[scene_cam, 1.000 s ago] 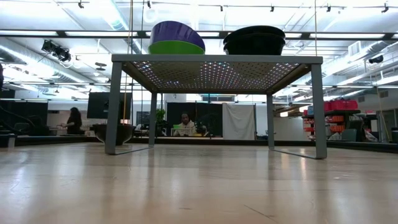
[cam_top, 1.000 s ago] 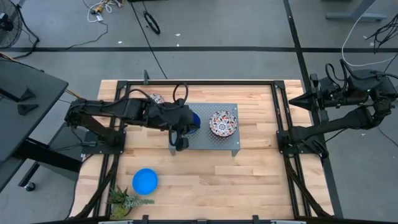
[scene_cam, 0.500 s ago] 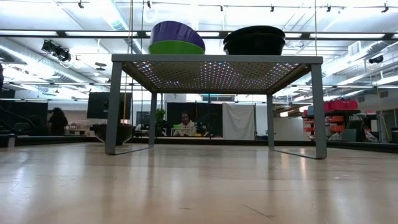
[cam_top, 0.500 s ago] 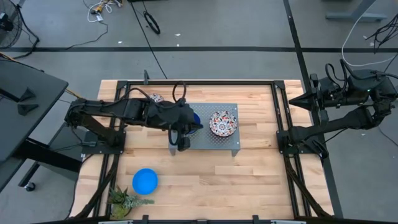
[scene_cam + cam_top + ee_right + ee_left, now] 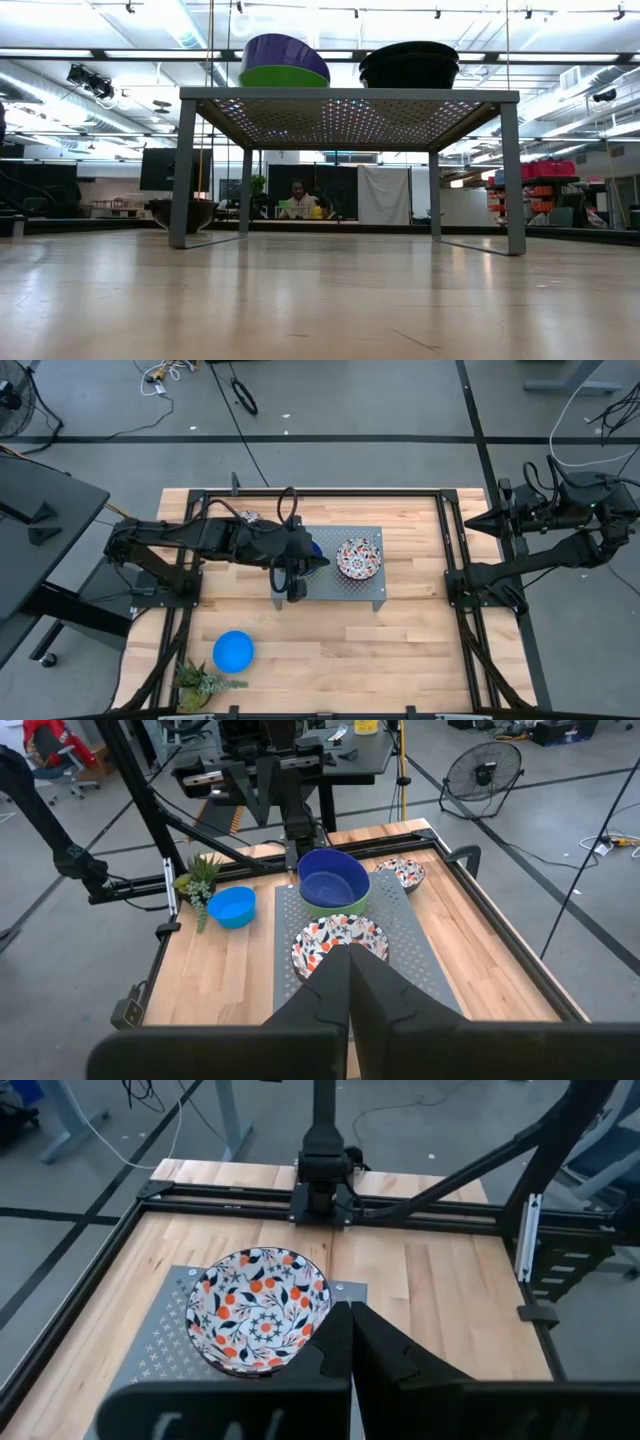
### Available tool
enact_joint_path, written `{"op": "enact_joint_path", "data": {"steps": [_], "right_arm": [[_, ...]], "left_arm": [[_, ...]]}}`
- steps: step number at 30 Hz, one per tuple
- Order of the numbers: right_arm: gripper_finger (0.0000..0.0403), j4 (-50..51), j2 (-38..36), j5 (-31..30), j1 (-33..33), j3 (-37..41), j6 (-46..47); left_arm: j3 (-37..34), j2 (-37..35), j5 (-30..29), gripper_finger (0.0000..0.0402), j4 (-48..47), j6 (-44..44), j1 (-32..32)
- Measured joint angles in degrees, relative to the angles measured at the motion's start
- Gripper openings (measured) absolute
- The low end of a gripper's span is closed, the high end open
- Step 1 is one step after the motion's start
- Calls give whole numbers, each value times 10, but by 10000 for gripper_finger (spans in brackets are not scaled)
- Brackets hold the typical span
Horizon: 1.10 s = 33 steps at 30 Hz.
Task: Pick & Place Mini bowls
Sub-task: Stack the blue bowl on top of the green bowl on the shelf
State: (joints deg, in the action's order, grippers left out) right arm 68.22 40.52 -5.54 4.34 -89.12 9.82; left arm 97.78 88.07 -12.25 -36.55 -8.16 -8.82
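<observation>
The grey perforated tray [image 5: 365,588] stands on legs on the wooden table. On it a dark blue mini bowl [image 5: 333,878] is nested in a green one [image 5: 340,904], beside a floral bowl [image 5: 258,1310] [image 5: 359,557]. Another floral bowl [image 5: 402,872] rests on the table past the tray's far left corner. A bright blue bowl [image 5: 233,651] lies near the front left. My left gripper [image 5: 318,561] hovers shut over the tray's left part, above the stacked bowls, pointing at the floral bowl. My right gripper [image 5: 482,520] waits shut, over the table's right edge.
A small spiky plant [image 5: 200,682] stands at the near left corner. Dark frame rails [image 5: 300,491] run along the table's edges. Bare wood lies in front of the tray and to its right.
My left gripper has tipped up a little over the tray without shifting place. The bowls have kept still.
</observation>
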Motion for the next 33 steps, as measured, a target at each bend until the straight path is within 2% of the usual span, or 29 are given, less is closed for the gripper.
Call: {"op": "enact_joint_path", "data": {"steps": [21,25,33], "right_arm": [[6,0,0,0,0,0,0],[6,0,0,0,0,0,0],[6,0,0,0,0,0,0]], "left_arm": [[-3,-9,1,1,46,44,0],[-68,-30,6,1,110,38,0],[-148,-80,8,1,135,16,18]]}}
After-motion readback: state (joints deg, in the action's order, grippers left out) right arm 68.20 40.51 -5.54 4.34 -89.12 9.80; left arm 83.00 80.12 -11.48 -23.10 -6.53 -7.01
